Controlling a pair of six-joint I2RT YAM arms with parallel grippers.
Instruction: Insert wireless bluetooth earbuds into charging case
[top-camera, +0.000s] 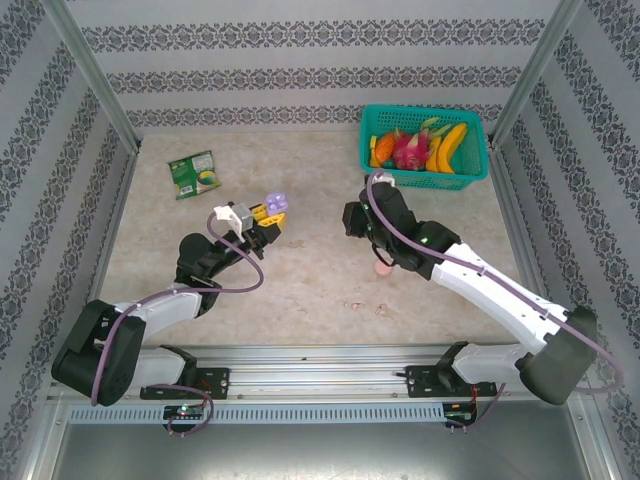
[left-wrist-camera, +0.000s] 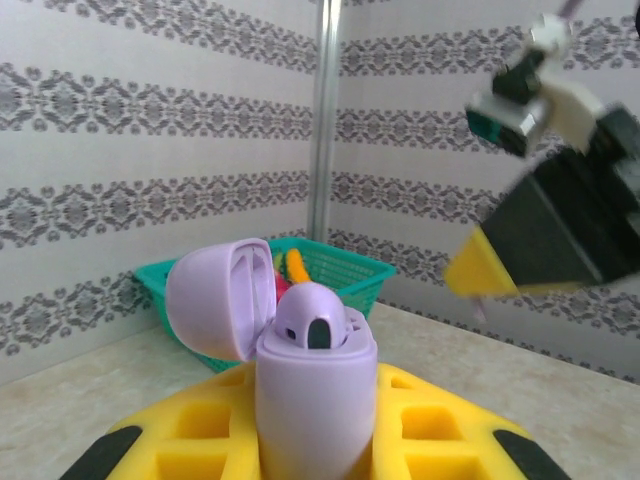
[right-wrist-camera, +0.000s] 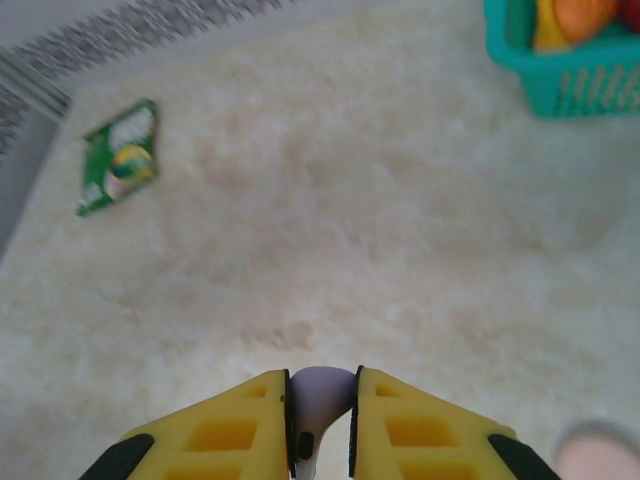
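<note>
Left wrist view has the left fingers (left-wrist-camera: 200, 432), yellow and padded, clamped tight on the body of a lilac charging case (left-wrist-camera: 315, 400). The case stands upright between them with its lid (left-wrist-camera: 215, 300) flipped open to the left. A rounded lilac piece with a dark slot sits in the case mouth; whether it is an earbud cannot be told.

From above, the case is held over the surface, left of its centre.

The right fingers (right-wrist-camera: 230, 432) are nearly closed, pinching a lilac earbud (right-wrist-camera: 320, 395) between their pads over the middle of the surface, well apart from the case.

A pink round piece (top-camera: 381, 268) lies on the surface beneath the right arm. Tiny pale pink bits (top-camera: 385, 309) lie closer to the near edge.

A teal basket (top-camera: 470, 180) of fruit fills the far right corner. A green packet (top-camera: 192, 174) lies toward the far left corner.
</note>
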